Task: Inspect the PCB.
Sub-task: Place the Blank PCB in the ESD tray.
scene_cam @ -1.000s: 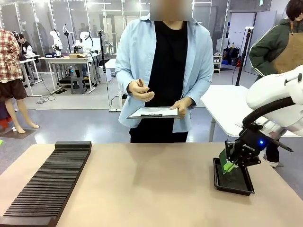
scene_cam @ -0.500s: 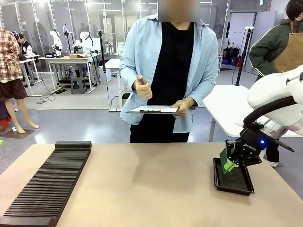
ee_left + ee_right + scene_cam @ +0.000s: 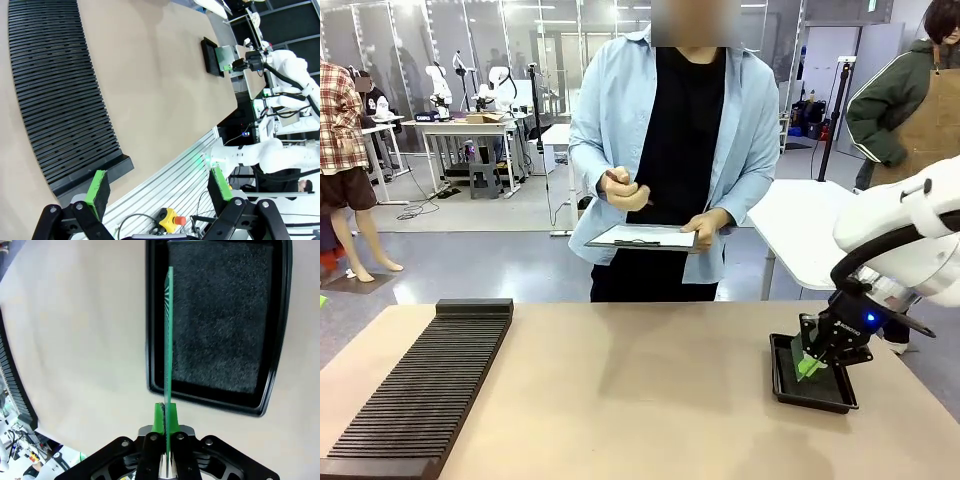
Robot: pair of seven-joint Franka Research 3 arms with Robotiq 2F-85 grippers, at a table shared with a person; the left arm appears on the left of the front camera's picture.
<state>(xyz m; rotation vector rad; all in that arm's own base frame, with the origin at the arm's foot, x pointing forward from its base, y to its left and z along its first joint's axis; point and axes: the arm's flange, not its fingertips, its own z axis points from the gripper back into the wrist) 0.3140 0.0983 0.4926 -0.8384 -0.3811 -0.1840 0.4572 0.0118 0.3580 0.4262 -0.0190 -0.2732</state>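
Right gripper (image 3: 165, 422) clenched on the edge of the PCB (image 3: 168, 335), board held on edge above the black tray (image 3: 280, 340), perhaps just touching its foam, left gripper (image 3: 157, 185) released over the slotted rack (image 3: 55, 95), person (image 3: 665, 150) holding a clipboard (image 3: 642, 237)

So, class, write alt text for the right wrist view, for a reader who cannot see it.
The right gripper is shut on the edge of a thin green PCB, seen edge-on, held above the left side of a shallow black tray with a dark foam lining. The tray sits on a tan table.
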